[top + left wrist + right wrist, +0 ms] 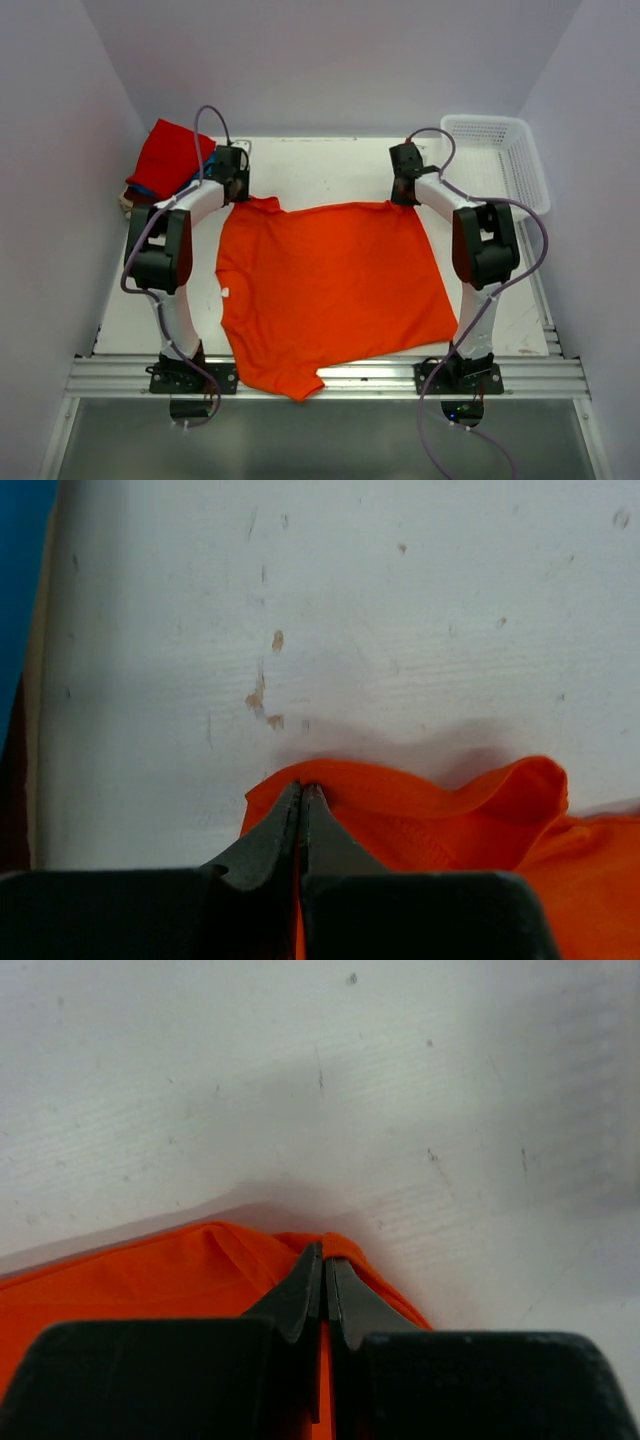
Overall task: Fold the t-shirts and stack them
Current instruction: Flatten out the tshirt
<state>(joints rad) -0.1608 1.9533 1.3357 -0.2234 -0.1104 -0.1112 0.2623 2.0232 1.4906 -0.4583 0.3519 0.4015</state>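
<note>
Closest to the lens, the left gripper is pressing its black jaws together on a far corner of the orange t-shirt. The cloth caught between them is showing only as a thin orange line. The right gripper is pinching the shirt's other far corner in the same way, and its own body is hiding most of the grip. From above, the orange shirt is lying spread across the middle of the table between the two arms. Its near hem is hanging over the aluminium rail. A red t-shirt is sitting at the far left corner, partly hidden behind the left arm. A turquoise-blue t-shirt is peeking out beside it as a sliver only, so its shape is hard to make out. A white mesh basket is standing at the far right corner.
</note>
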